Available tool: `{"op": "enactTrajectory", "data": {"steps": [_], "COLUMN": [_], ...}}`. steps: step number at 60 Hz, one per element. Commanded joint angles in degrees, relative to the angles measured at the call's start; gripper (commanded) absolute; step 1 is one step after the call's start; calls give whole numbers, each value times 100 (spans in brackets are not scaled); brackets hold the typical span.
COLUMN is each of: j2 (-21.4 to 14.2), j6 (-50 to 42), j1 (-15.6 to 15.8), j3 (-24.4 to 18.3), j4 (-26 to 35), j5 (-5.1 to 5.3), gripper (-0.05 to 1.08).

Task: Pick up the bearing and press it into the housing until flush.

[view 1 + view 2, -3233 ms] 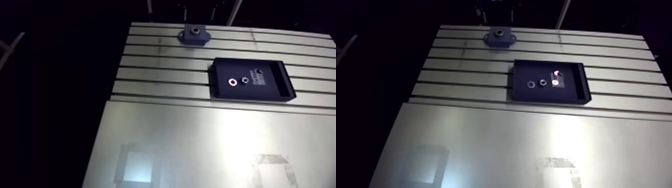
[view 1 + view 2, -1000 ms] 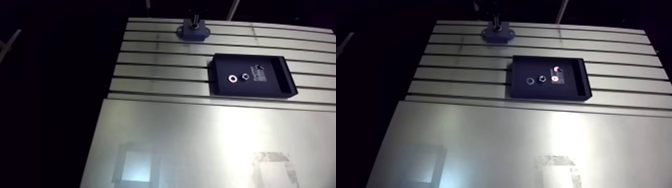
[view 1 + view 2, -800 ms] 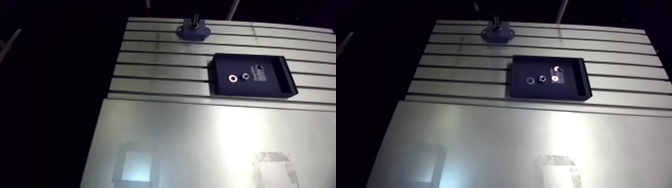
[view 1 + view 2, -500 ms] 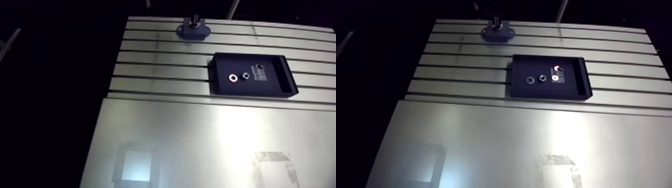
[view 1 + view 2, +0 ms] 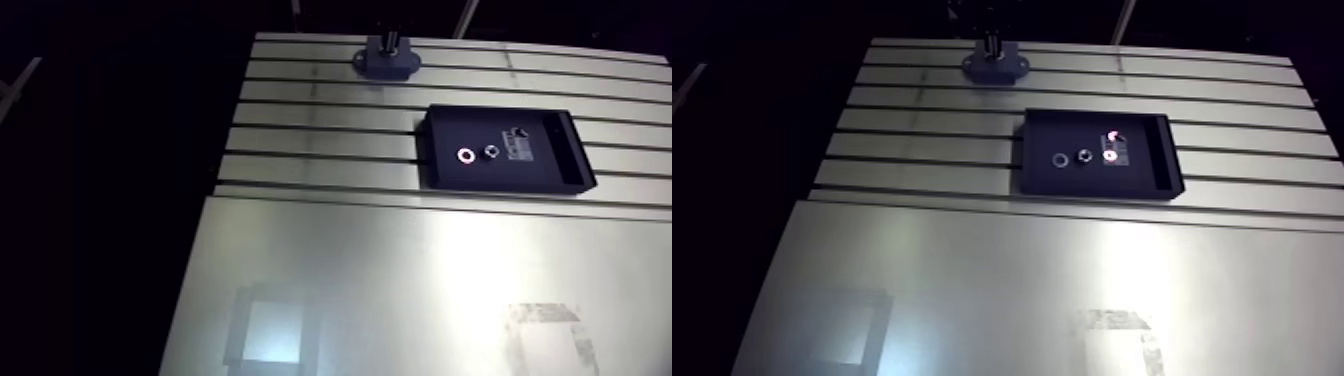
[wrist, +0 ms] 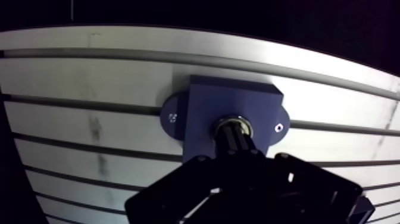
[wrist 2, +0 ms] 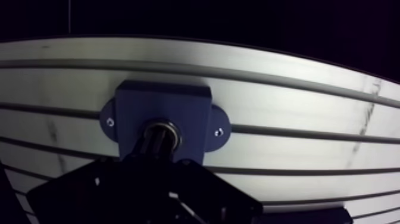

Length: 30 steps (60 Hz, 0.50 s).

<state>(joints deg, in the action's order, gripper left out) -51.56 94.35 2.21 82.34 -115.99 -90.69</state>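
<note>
Aluminium makes up the table (image 5: 320, 130), its matt silver top cut by long parallel dark slots. In the arm view a smooth metal sheet (image 5: 400, 270) fills the lower half of the frame and carries two faint taped squares, one at lower left (image 5: 268, 328) and one at lower right (image 5: 545, 335). Right of centre lies a shallow black rectangular tray (image 5: 560, 165) with a raised rim. Inside it sit a small bright ring (image 5: 466, 156), a darker nut-like piece (image 5: 491, 152) just beside it, and a pale label (image 5: 520, 150).

At the top centre of the arm view stands the housing (image 5: 388, 58). It is a blue-grey block with a squarish body and a rounded ear on each side. The wrist view shows a small screw hole in each ear (image 6: 173, 117) (image 6: 278, 127) and a round bore in the middle of the top face. The bearing (image 6: 238, 121) sits in that bore as a shiny metal ring.

The arm's wrist comes straight down from the top edge of the arm view, directly over the housing. In the wrist view the gripper (image 6: 236, 134) stands upright above the bore. Its two dark fingers are drawn together into one narrow ribbed stem with no gap between them. The tips meet the bearing from above and hold nothing between them.
</note>
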Motion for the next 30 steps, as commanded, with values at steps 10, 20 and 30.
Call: {"op": "enactTrajectory", "data": {"steps": [10,20,30], "j2": [2,2,2], "j6": [0,9,9], "j1": [8,8,8], "j3": [40,40,49], "j4": [-33,-34,-34], "j5": [-5,-5,-5], "gripper": [99,99,99]}}
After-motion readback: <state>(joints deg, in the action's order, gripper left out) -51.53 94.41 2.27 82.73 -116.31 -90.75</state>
